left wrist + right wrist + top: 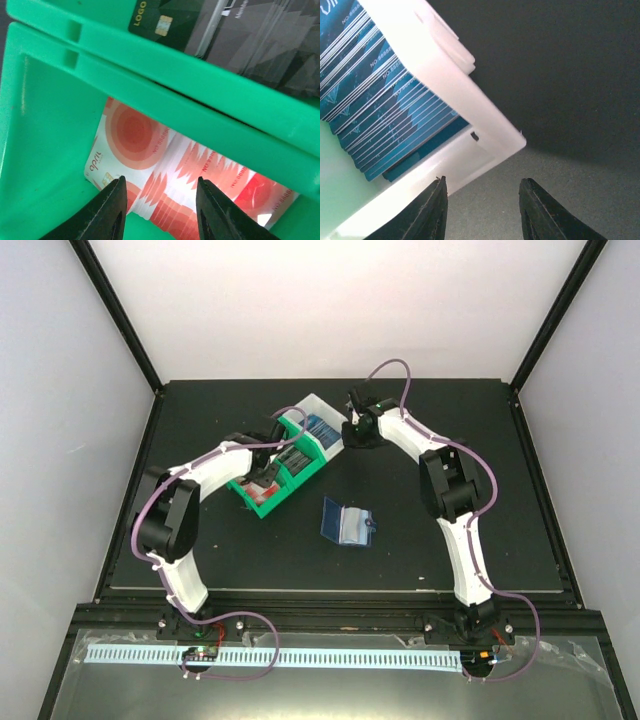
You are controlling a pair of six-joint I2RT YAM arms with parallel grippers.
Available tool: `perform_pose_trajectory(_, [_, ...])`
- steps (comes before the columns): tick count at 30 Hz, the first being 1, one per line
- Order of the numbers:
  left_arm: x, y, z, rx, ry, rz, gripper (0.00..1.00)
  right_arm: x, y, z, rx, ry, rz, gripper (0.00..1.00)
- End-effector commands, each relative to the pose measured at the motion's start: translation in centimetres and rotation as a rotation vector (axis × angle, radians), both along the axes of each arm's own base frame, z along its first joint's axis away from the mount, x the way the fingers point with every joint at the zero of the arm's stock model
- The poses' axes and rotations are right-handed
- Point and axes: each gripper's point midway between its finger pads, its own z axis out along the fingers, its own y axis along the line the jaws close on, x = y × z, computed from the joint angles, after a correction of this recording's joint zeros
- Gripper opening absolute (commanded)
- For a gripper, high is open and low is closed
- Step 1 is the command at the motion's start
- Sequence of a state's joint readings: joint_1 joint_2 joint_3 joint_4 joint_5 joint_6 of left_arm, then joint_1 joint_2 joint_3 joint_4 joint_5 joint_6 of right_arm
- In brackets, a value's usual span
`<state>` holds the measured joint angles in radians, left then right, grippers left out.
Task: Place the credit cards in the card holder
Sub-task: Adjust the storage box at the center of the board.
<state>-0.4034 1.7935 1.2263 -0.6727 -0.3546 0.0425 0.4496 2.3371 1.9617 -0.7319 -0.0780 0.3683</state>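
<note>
The red-and-white credit cards (165, 165) lie fanned in a stack in one compartment of the green bin (165, 80). My left gripper (160, 181) hangs open just above them, its tips straddling the stack's lower edge. Dark credit cards (240, 35) fill the compartment beyond the divider. Blue credit cards (375, 100) stand packed in the white end compartment (470, 95). My right gripper (482, 182) is open beside that compartment's corner, over bare table, holding nothing. The card holder (347, 523) lies opened flat on the table, apart from both the left gripper (266, 472) and the right gripper (347, 438).
The green-and-white bin (300, 465) sits at an angle at mid-table, between the two arms. The black table (440, 500) ends in raised rails on each side. The walls of the enclosure rise close behind.
</note>
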Motion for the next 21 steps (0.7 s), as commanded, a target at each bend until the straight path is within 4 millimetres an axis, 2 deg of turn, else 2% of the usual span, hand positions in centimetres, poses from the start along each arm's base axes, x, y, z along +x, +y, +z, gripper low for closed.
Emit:
perform_pose_trajectory(1, [1.0,1.1,0.1,-0.010,-0.031,0.056,0.40,-0.9,0.3,-0.1,0.043,0.023,0.000,0.42])
perform_pose_trajectory(10, [2.1,1.2,-1.2,-0.008,-0.021,-0.001,0.38,-2.4,0.2,-0.6,0.070,0.054,0.001,0.42])
perform_pose_trajectory(16, [2.3,2.0,-1.7,0.017,-0.019,-0.014,0.38,-2.7,0.4,0.0,0.085,0.052,0.006,0.42])
perform_pose_trajectory(21, [2.3,2.2,-2.2,0.030,-0.009,-0.024,0.31,-2.8,0.7,0.2,0.106,0.058,0.006,0.43])
